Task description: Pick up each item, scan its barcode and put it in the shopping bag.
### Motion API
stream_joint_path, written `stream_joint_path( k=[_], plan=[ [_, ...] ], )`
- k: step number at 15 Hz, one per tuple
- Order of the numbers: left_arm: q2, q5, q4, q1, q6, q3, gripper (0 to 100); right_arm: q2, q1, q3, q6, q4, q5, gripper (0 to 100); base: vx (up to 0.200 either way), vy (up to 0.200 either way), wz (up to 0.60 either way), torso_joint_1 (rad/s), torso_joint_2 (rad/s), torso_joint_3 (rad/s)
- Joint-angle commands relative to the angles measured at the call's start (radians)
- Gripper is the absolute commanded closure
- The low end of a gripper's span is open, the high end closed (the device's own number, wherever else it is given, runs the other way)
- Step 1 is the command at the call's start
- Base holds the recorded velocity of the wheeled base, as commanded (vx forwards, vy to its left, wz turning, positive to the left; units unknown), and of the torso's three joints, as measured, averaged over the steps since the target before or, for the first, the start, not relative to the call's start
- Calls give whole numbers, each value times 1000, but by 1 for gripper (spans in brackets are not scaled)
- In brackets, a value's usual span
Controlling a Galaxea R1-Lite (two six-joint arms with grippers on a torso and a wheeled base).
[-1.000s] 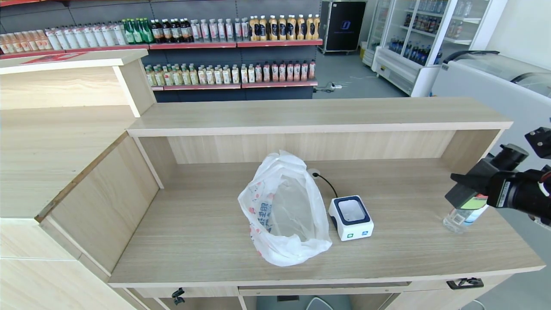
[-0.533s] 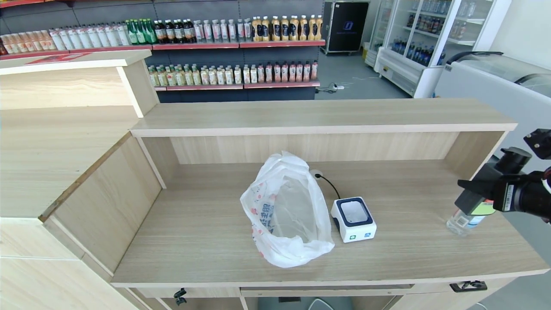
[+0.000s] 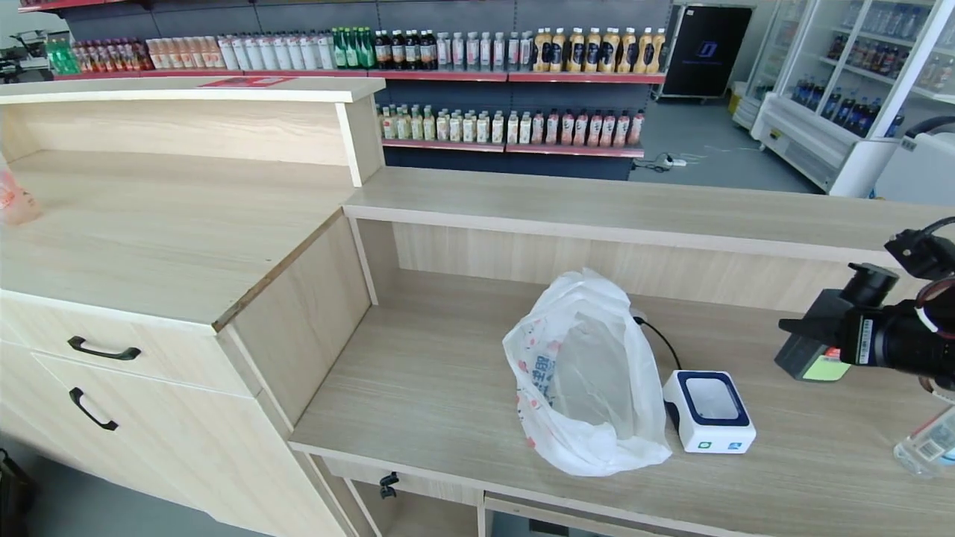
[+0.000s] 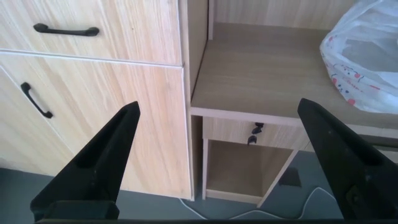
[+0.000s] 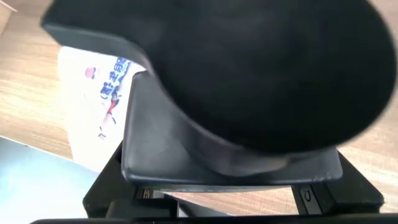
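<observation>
1 s on: right tool (image 3: 792,341) now clear of bottle (image 3: 925,447), nearer scanner (image 3: 709,421), grip can't tell; left tool (image 4: 217,106) wide open, empty.

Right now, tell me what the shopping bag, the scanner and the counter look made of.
Shopping bag: thin plastic film, translucent white, crinkled and slumped.
Scanner: apparently hard moulded plastic, a smooth white shell with a dark blue frame round a pale window.
Counter: pale wood-grain board, matt, probably laminate rather than solid wood.
</observation>
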Motion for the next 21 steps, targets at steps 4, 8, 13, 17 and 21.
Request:
stream_joint_path(
  k=[4, 8, 13, 17, 21],
  plan=[
    [0, 0, 0, -1, 0, 0, 0, 177, 0, -217, 63, 154, 1, 100, 0, 0, 0, 0, 0, 0],
    [0, 0, 0, -1, 0, 0, 0, 280, 26, -348, 61, 268, -5, 100, 0, 0, 0, 0, 0, 0],
    [0, 0, 0, -1, 0, 0, 0, 394, 103, -409, 54, 271, -8, 100, 0, 0, 0, 0, 0, 0],
    [0, 0, 0, -1, 0, 0, 0, 466, 133, -424, 0, 263, -13, 100, 0, 0, 0, 0, 0, 0],
    [2, 0, 0, -1, 0, 0, 0, 500, 158, -420, -1, 229, -13, 100, 0, 0, 0, 0, 0, 0]
  ],
)
